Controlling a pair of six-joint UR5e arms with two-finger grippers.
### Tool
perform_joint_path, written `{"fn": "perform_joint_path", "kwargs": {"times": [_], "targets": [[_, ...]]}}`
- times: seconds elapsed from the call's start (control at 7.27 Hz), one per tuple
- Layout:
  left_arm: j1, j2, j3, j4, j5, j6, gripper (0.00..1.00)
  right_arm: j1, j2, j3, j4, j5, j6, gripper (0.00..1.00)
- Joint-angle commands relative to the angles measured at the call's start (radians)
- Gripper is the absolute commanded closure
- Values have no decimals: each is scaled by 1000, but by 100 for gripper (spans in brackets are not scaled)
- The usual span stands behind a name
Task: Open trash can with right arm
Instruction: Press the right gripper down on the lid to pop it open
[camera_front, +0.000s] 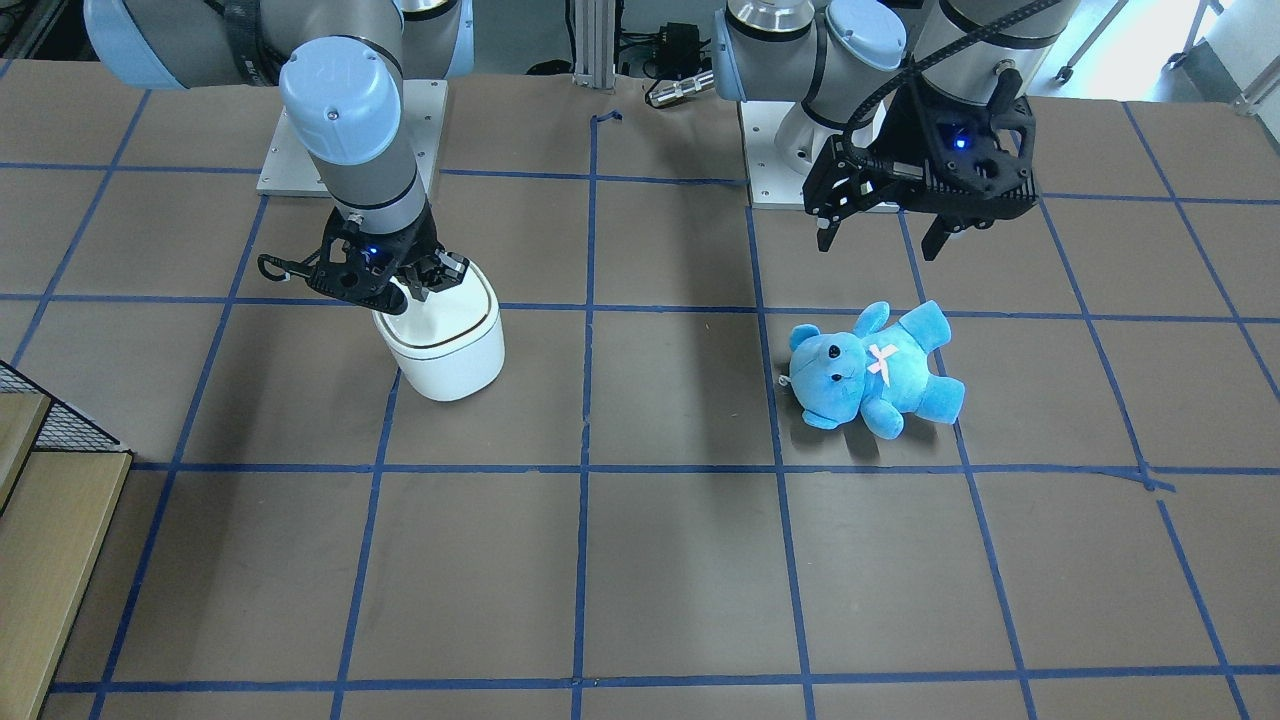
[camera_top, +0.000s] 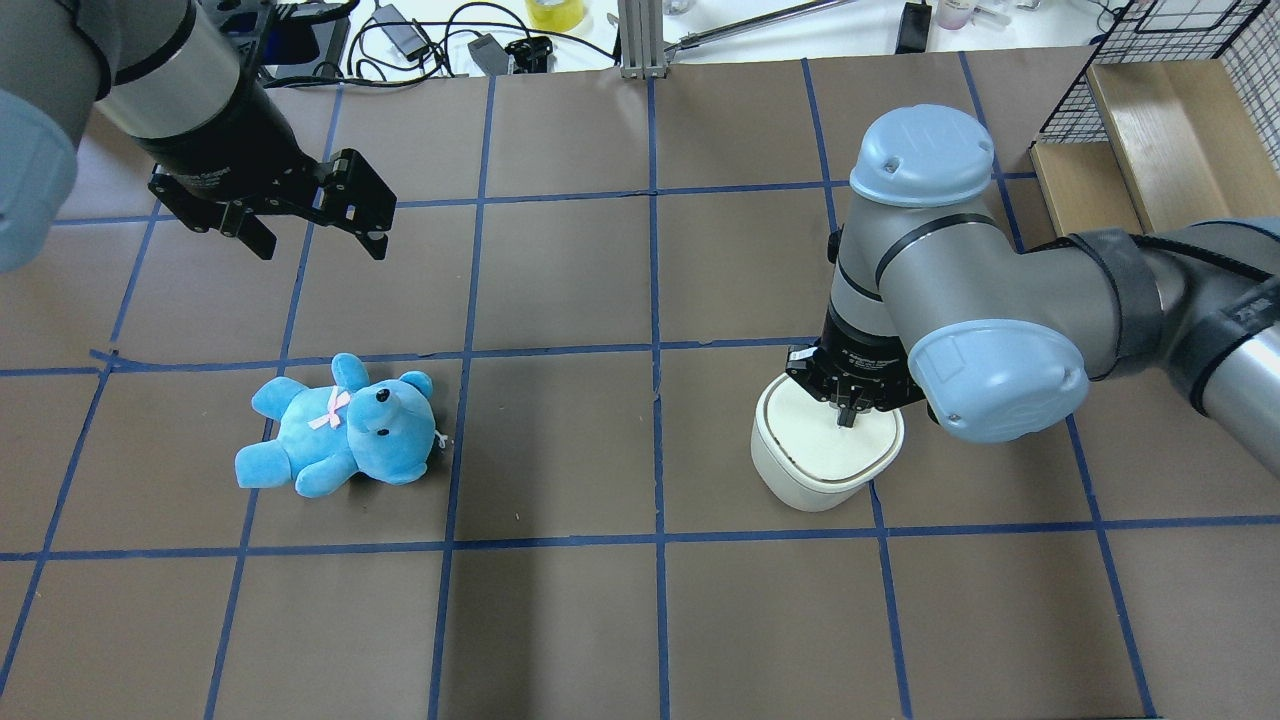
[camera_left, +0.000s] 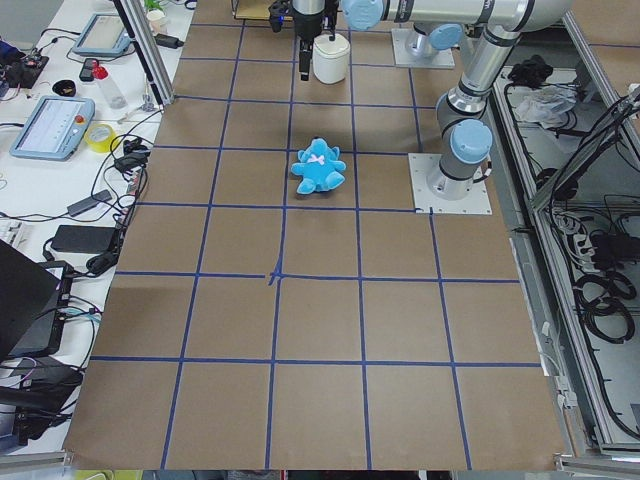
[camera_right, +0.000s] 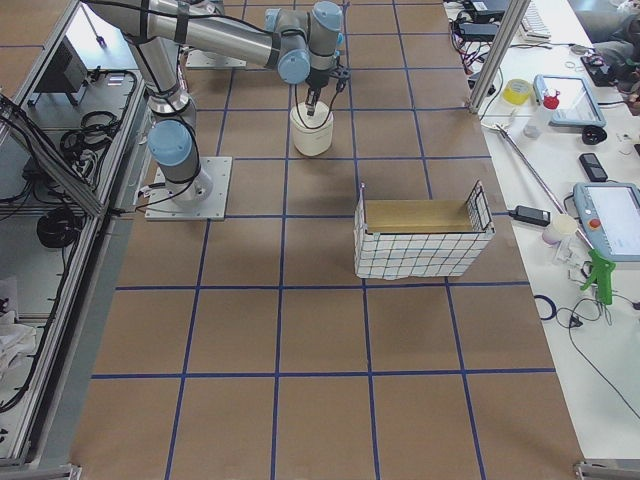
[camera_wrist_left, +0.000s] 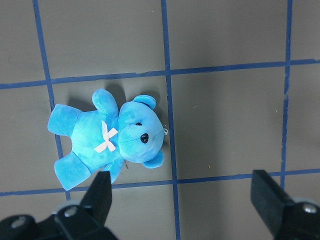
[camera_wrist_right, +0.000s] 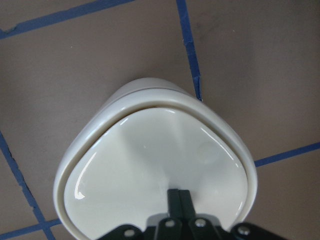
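- The right arm's black two-finger end effector (camera_wrist_right: 178, 192) fills the bottom edge of the right wrist view. It is clenched: its two thin fingers are pressed together with nothing between them.
- The fingertips point down at the flat glossy lid of the small white rounded-square plastic trash can (camera_wrist_right: 150, 160). They are over the lid's half nearer the camera. Whether they touch the lid cannot be told.
- The lid lies down on the can, with a thin gold line showing around its rim in the front-facing view.
- In the overhead view the trash can (camera_top: 800, 485) stands upright in the right half of the frame, just beside a blue tape line. The right end effector (camera_top: 848, 412) is directly above it.
- The brown paper-covered desk (camera_top: 600, 620) is marked with a grid of blue tape.
- The left arm's black end effector (camera_top: 320, 245) hangs in the upper left of the overhead view, released, its fingers spread wide and holding nothing.
- A bright blue plush teddy bear with a pale pink bow (camera_top: 340, 440) lies on its back on the desk, below the left end effector in that frame and well apart from the trash can.
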Motion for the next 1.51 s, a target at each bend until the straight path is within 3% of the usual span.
{"fn": "perform_joint_path", "kwargs": {"times": [0.0, 0.96, 1.38], "targets": [[0, 3, -2, -2, 2, -2, 0, -2, 4, 5, -3, 0, 4, 100], [0, 5, -2, -2, 0, -2, 0, -4, 15, 3, -4, 0, 20, 100], [0, 5, -2, -2, 0, -2, 0, -5, 7, -131, 164, -3, 53, 100]]}}
